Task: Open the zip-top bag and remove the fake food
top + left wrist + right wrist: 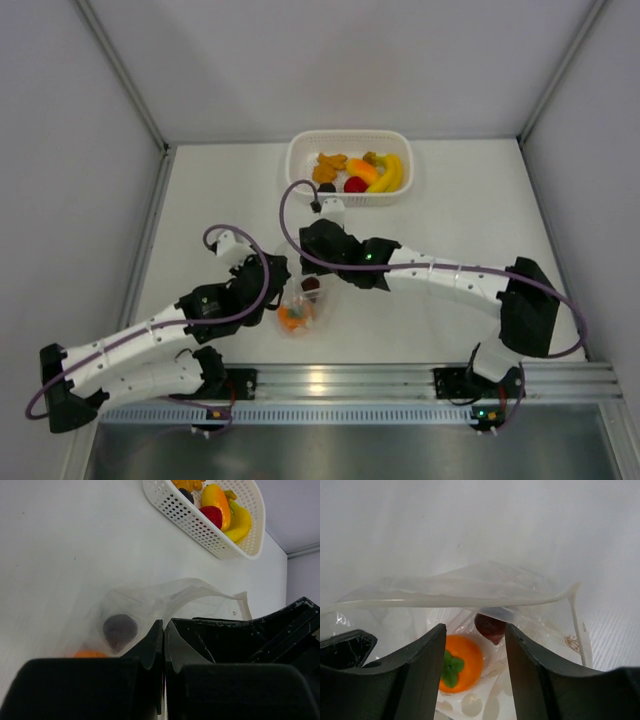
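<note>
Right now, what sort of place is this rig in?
Probably a lab robot cell, not a kitchen: plain white enclosure walls, an aluminium rail carrying both arm bases, and toy fruit in a white basket.

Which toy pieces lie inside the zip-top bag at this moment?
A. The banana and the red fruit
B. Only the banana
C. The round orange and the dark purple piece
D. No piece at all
C: the right wrist view shows the round orange and the dark purple piece inside the open zip-top bag, while the banana and the red fruit lie in the white basket.
</note>
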### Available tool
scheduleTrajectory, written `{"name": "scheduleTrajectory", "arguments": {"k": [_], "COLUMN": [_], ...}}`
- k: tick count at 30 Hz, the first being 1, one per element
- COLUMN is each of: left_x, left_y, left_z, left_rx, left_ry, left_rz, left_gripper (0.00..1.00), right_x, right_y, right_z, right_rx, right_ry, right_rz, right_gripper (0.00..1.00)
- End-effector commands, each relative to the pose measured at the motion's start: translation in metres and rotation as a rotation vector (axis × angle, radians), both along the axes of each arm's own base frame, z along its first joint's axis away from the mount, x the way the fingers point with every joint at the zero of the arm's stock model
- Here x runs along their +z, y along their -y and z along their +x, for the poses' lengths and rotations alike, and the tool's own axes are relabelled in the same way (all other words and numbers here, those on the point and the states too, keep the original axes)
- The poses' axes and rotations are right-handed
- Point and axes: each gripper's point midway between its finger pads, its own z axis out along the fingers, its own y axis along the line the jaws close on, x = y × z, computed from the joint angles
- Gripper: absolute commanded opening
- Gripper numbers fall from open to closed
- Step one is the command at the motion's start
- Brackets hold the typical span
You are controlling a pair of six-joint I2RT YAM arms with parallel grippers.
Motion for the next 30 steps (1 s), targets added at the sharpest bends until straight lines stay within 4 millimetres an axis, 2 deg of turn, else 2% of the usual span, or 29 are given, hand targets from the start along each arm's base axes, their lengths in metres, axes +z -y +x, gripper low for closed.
{"name": "scheduleTrajectory", "arguments": {"k": [1, 7, 10, 17, 20, 24, 30], "left_x": [-0.002, -0.016, -0.02, -0.025, -0.025, -0.025, -0.026], "left_y": [-0.002, -0.003, -0.005, -0.012, -0.015, -0.018, -0.016], "left_z": [-0.002, -0.007, -0.009, -0.012, -0.013, -0.014, -0.014], "left_rx": [0.008, -0.009, -0.017, -0.034, -0.037, -0.043, -0.054], "left_ry": [0.004, -0.02, -0.023, -0.016, -0.008, -0.001, -0.005], "left_rz": [-0.022, -0.011, -0.004, 0.025, 0.037, 0.045, 0.068], "left_gripper": [0.0, 0.0, 0.0, 0.0, 0.0, 0.0, 0.0], "right_x": [0.016, -0.035, -0.052, -0.086, -0.11, -0.129, -0.144], "right_y": [-0.015, -0.025, -0.031, -0.032, -0.028, -0.023, -0.019], "right_z": [0.01, 0.003, 0.001, -0.001, -0.003, -0.006, -0.007], "right_rx": [-0.095, -0.09, -0.075, -0.063, -0.058, -0.053, -0.051], "right_ry": [0.073, 0.032, 0.015, -0.023, -0.05, -0.078, -0.09], "right_rz": [0.063, -0.018, -0.029, -0.091, -0.143, -0.187, -0.221], "right_gripper": [0.51, 0.52, 0.52, 0.56, 0.59, 0.62, 0.67]}}
